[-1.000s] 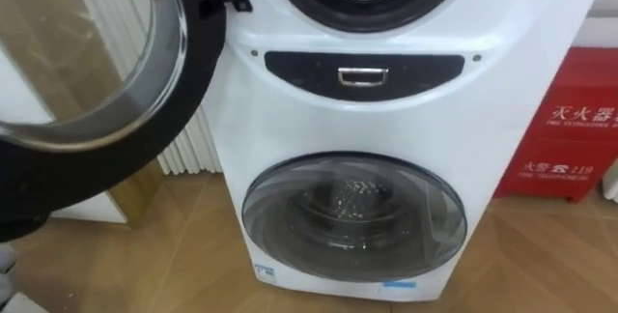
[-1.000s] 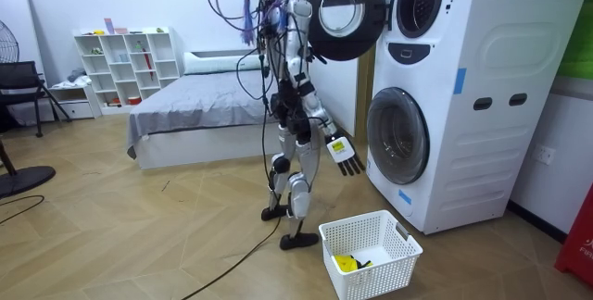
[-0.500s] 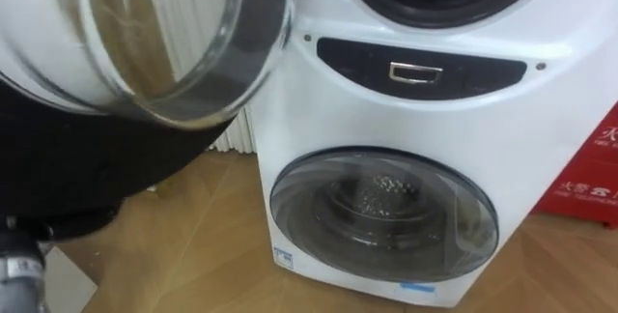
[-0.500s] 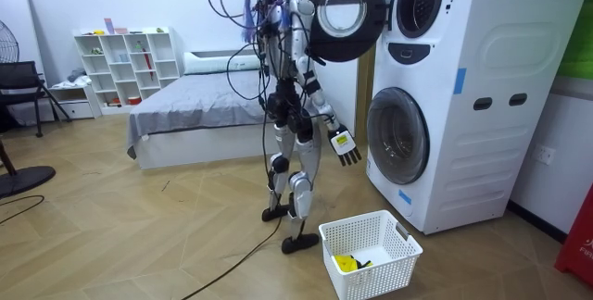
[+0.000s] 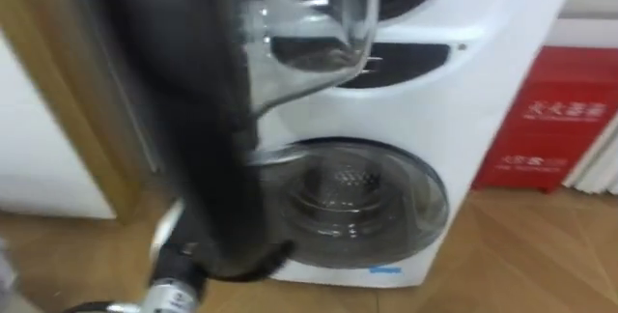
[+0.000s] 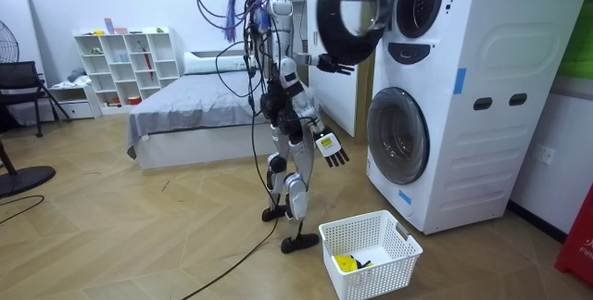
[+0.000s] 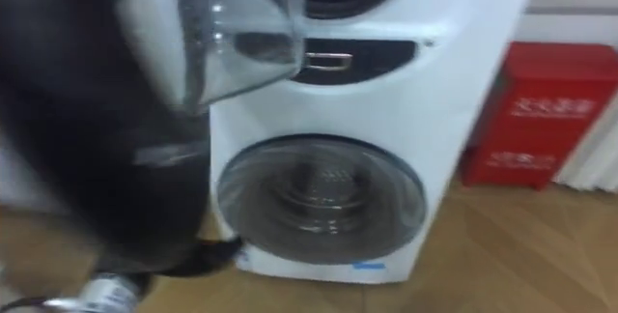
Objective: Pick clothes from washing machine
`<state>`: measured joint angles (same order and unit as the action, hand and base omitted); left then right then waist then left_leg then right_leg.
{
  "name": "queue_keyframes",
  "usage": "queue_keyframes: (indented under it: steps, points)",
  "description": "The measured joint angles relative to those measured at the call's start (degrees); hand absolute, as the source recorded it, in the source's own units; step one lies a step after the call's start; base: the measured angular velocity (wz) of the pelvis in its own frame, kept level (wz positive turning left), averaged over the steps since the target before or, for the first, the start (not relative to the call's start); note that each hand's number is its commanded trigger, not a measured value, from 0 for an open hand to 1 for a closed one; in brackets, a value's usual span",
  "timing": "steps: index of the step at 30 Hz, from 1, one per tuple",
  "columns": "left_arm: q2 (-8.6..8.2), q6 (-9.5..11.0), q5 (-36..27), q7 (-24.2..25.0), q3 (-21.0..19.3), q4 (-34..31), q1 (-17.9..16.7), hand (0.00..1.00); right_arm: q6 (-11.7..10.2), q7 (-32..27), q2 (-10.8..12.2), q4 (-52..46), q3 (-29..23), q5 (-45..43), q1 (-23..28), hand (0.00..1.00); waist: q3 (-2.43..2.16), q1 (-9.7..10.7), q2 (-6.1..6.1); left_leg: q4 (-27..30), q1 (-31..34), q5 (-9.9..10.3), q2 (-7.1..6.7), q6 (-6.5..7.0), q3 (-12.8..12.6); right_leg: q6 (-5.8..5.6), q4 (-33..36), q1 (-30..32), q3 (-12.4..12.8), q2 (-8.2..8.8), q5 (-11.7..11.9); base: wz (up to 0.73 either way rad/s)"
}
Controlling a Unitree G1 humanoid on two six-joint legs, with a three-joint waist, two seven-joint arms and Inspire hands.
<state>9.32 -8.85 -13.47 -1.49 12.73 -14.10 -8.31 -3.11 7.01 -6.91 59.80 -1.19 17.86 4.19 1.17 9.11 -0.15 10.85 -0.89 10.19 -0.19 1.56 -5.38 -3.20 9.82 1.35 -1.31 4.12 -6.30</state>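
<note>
Since the earlier frame the upper door (image 6: 348, 15) has swung toward the washing machine (image 6: 482, 106), with our left hand (image 6: 335, 63) at its lower edge; we cannot tell how its fingers are set. The door now stands between us and the upper drum (image 6: 419, 2), where we make out no clothes; a yellow cloth (image 6: 346, 263) lies in the basket (image 6: 380, 277). Our right hand (image 6: 331, 148) hangs well below that opening, fingers spread and empty.

White characters stood on the red cabinet (image 5: 565, 120), at 3 o'clock from the washing machine (image 5: 463, 91); some were legible.
</note>
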Motion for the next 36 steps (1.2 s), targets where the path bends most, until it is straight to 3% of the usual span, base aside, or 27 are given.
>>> queue_keyframes:
  steps: [4,8,9,13,15,19,23,26,27,29,33,34,36]
  points:
    - [1.66,4.1,-2.1,7.1,6.2,0.3,0.1,0.00,-0.1,0.4,0.0,0.0,0.6,0.7,0.1,0.00,-0.31,1.3,-0.94,-1.5,-1.5,0.1,0.62,-0.24,-1.9,0.48,0.0,0.0,0.9,-0.61,0.3,-0.24]
    - [1.63,4.2,-2.0,11.5,11.4,2.3,1.0,0.00,-0.1,0.0,0.0,-0.2,2.7,0.8,-0.7,0.00,-0.34,1.8,-1.44,-1.5,-2.3,1.2,1.29,-0.45,-3.8,0.58,0.0,-0.2,0.5,-1.20,0.3,-0.29]
    - [1.63,4.3,-2.0,12.5,12.7,3.9,1.7,0.00,-0.1,-0.1,0.0,-0.2,4.0,1.2,-0.7,0.00,-0.34,1.8,-1.40,-1.5,-2.8,1.5,1.55,-0.52,-4.5,0.70,0.0,-0.4,-0.6,-1.33,0.4,-0.31]
    - [1.10,4.2,-1.6,15.0,17.7,11.0,8.2,0.00,0.0,0.7,-0.1,-0.5,6.8,1.9,-2.4,0.00,-0.21,2.3,-0.64,-1.5,-2.8,2.2,1.64,-0.35,-5.4,0.73,0.0,0.0,-1.0,-1.34,0.4,-0.12]
    - [0.73,4.3,-1.5,16.3,18.6,12.6,9.7,0.00,0.0,1.2,-0.1,-0.5,6.7,1.9,-3.3,0.00,-0.43,3.0,0.05,-1.6,-3.0,2.3,1.63,-0.33,-5.5,0.73,0.0,-0.1,-1.0,-1.35,0.4,-0.06]
    - [0.51,4.3,-1.1,18.7,19.4,14.0,11.0,0.00,0.0,1.3,-0.1,-0.4,6.7,2.2,-4.5,0.00,-0.20,3.5,0.93,-1.7,-3.2,2.3,1.69,-0.34,-5.5,0.73,-0.1,-0.1,-0.7,-1.56,0.4,-0.01]
    - [1.04,5.3,-0.6,18.4,19.0,19.5,10.5,0.00,0.1,1.3,-0.1,-1.1,6.7,2.7,-2.9,0.00,-0.11,2.9,0.77,-2.0,-3.8,2.4,1.90,-0.54,-5.6,0.77,0.0,-0.3,-0.6,-1.82,0.4,-0.06]
    - [1.33,7.8,3.0,17.0,16.6,28.1,8.8,0.00,0.0,1.3,-0.2,-1.0,6.4,4.8,-1.8,0.00,0.02,2.0,0.54,-2.2,-4.2,2.5,2.00,-0.64,-6.4,0.84,0.0,-0.4,-0.7,-1.94,0.4,-0.14]
    - [1.08,9.3,5.3,15.7,14.4,33.1,7.2,0.00,0.0,1.3,-0.2,-0.8,5.9,5.1,-1.0,0.00,0.09,0.9,0.40,-2.6,-4.8,2.6,2.23,-0.82,-6.9,0.97,-0.1,-0.7,-0.7,-2.22,0.5,-0.31]
    - [0.94,11.9,7.6,13.5,9.3,41.3,3.8,0.00,-0.5,1.4,-0.2,0.2,5.2,6.1,0.3,0.00,-0.20,-0.6,-0.04,-2.6,-5.3,2.8,2.63,-1.18,-7.4,1.33,-0.1,-0.8,-0.7,-2.63,0.4,-0.23]
    - [1.33,15.0,12.8,6.5,-7.1,61.0,-2.4,0.00,-1.2,1.3,-0.2,2.2,0.4,6.9,3.5,0.00,-0.80,-4.2,-0.67,-2.6,-5.8,3.2,3.24,-1.76,-7.2,1.82,-0.3,-1.1,-1.0,-3.21,-0.1,0.00]
    - [2.45,15.8,13.1,3.7,-10.6,65.8,-3.6,0.00,-1.2,1.2,-0.2,3.7,-0.1,7.2,3.9,0.00,-0.87,-5.3,-0.77,-2.6,-5.9,3.3,3.42,-1.89,-7.1,1.90,-0.3,-1.2,-1.3,-3.38,-0.2,0.03]
    - [3.10,16.5,13.1,-0.8,-14.5,71.2,-5.4,0.00,-1.2,1.3,-0.2,5.6,-0.2,7.3,3.9,0.00,-0.97,-6.2,-0.85,-2.6,-6.0,3.3,3.51,-1.93,-6.5,1.99,-0.5,-1.6,-2.3,-3.35,-0.2,0.12]
